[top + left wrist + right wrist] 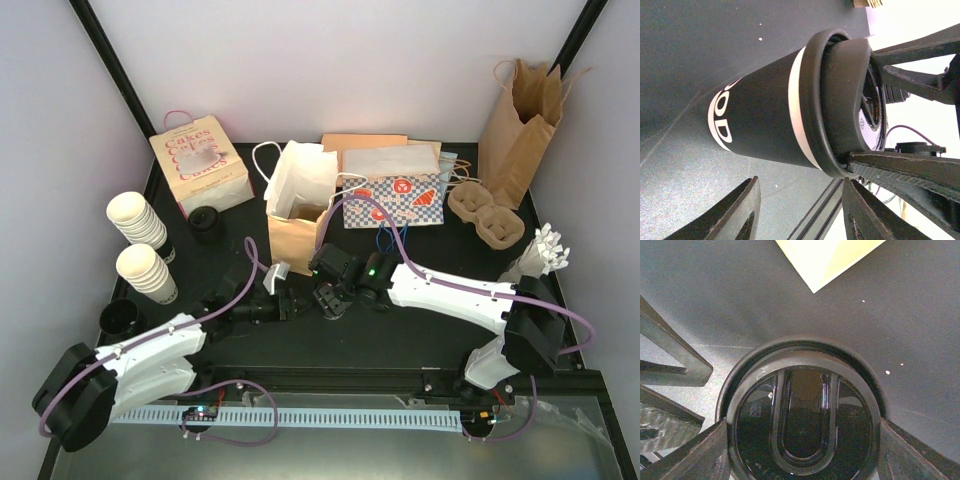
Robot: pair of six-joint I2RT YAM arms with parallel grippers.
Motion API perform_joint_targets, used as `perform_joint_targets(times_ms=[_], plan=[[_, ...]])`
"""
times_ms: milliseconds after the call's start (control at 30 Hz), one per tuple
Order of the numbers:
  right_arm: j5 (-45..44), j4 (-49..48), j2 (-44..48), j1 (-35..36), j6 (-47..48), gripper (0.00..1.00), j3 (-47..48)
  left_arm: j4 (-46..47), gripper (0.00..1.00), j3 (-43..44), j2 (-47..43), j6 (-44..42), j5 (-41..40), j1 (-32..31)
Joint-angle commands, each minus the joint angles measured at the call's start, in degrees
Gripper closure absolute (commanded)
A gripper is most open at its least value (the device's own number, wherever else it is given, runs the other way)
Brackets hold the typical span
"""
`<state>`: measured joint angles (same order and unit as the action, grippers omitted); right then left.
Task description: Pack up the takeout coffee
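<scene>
Black, white-banded paper cup [765,120] with black lid stands upright mid black table [400,338]. The right gripper [805,440] clamps its lid from above; the left gripper [800,200], part-spread and empty, faces its side.

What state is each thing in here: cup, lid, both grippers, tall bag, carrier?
black cup: upright, lid on.
black lid: on the cup, gripped at its sides.
right gripper: shut on the black lid from above.
left gripper: open, short of the cup, holding nothing.
tall brown bag: upright, mouth open.
cup carrier: empty.
</scene>
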<state>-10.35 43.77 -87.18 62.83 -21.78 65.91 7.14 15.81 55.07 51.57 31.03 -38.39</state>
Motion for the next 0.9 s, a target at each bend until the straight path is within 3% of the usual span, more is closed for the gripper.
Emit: perform_joint_targets(times_ms=[0,367,533,867], plan=[[-1.43,0.31,-1.11,0.13,0.05,0.3,-0.12,0.54,0.51,0.18,-1.34,1.33,1.63,-0.28],[-1.37,0.06,-0.5,0.19,0.38,0.3,0.01,5.48,0.54,0.17,3.29,2.01,1.86,-0.31],[-1.33,0.0,0.04,0.18,0.99,0.29,-0.25,7.01,0.54,-0.64,1.46,3.57,-0.37,-0.37],[-1.97,1.15,1.51,0.13,1.89,0.29,2.34,0.09,0.54,1.85,-2.44,0.96,-2.55,-0.3]])
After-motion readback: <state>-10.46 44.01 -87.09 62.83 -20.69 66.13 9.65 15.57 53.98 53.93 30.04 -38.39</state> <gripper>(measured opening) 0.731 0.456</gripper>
